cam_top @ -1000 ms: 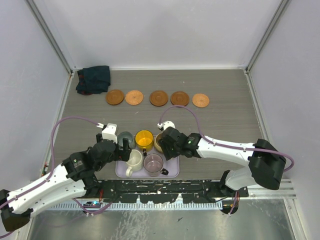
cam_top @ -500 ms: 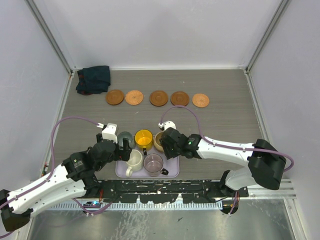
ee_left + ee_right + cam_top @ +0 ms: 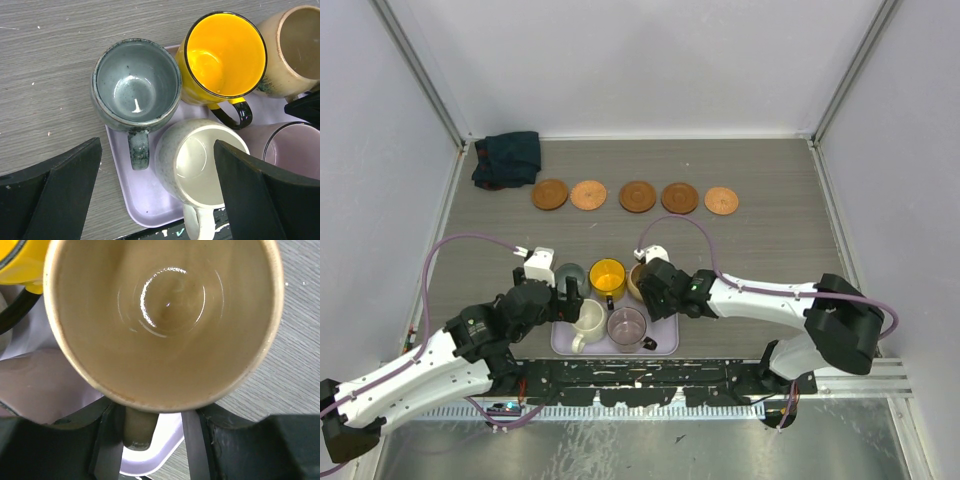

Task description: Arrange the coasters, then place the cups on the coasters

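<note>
**Cups, five:** all mouth-up, crowded on the lavender tray at the near edge of the table.
- Back row: grey-green cup, yellow cup, tan cup.
- Front row: cream cup, mauve cup.

**Tan cup:** the yellow cup is close on one side. The right gripper straddles the handle, jaws parted, with a gap showing on one side.

**Left gripper:** spread wide, holding nothing, above the grey-green and cream cups.

**Coasters, five:** brown discs in a row across the far table, apart from each other and well apart from the tray.

**Dark cloth, one:** bunched at the far left, just beside the leftmost coaster.
</note>
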